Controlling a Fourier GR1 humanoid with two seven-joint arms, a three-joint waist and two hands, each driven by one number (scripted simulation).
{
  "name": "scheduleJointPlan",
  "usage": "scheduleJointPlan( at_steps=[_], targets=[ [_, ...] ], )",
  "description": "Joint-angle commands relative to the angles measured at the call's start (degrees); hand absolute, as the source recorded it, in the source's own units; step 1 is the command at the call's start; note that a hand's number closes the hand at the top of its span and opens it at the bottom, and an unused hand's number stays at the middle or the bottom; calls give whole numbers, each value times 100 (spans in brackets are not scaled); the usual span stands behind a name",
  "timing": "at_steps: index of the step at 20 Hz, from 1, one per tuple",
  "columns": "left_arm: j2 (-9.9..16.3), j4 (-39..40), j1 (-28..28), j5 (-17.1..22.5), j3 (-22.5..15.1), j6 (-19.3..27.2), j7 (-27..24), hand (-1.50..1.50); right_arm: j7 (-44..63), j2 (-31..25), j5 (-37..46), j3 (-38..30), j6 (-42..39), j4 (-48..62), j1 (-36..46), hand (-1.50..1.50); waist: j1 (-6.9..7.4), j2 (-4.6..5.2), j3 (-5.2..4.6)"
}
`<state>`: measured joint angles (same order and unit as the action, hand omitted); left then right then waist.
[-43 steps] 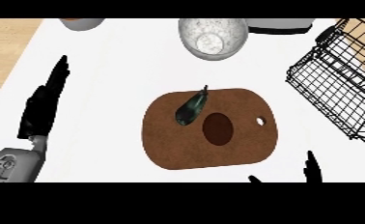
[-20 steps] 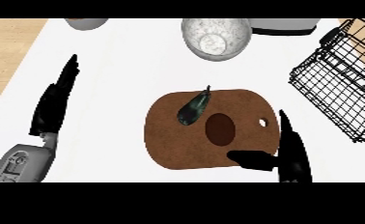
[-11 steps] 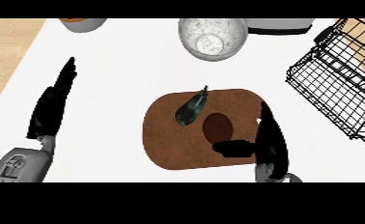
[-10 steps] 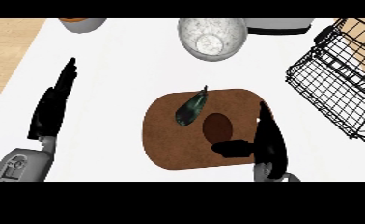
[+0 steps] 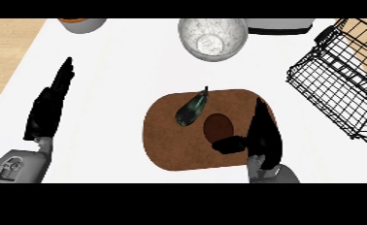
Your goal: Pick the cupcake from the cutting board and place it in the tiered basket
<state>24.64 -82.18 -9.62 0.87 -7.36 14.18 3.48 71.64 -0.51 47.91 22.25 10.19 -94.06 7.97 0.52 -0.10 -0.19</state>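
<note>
Brown oval cupcake (image 5: pixel 218 125) mid-board on brown wooden cutting board (image 5: pixel 172 136) | right hand (image 5: pixel 262 134) just beside, fingers straight, thumb apart, lined up to grasp | left hand (image 5: pixel 49 107) resting open, well left of board | black wire tiered basket (image 5: pixel 337 76) right of board, awaiting drop

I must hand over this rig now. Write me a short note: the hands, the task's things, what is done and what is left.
Left hand: open, resting at the counter's left.
Right hand: open over the brown wooden cutting board, thumb beside the dark brown cupcake, not closed on it.
Dark green eggplant lies left of the cupcake.
Black wire tiered basket stands at right.
Done: approach. Left: grasp, lift, place in basket.
</note>
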Motion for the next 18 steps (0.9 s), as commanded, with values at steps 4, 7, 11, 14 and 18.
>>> scheduleJointPlan(
  at_steps=[4, 7, 11, 14, 18],
  targets=[
    [-110, 251, -81, -93, 25, 38, -48, 0, 1358, 49, -111, -13, -440, 100, 314, -150, -59, 4, 0],
    [-90, 65, -13, -93, 18, 19, 7, 0, 1358, 49, -183, 107, -56, 333, 232, -150, -6, -5, 4],
    [-138, -43, -82, -138, -9, 34, 97, 0, 1357, 49, -287, 26, -12, 516, 244, -150, -18, 1, 11],
    [-184, 83, -195, -181, 0, 43, 131, 0, 1357, 49, -358, -42, -112, 556, 380, -150, -54, 9, 9],
    [-97, 150, -97, -179, 134, -17, -62, 0, 1357, 49, -430, 130, 149, 604, 263, -150, -34, 6, 9]
  ],
)
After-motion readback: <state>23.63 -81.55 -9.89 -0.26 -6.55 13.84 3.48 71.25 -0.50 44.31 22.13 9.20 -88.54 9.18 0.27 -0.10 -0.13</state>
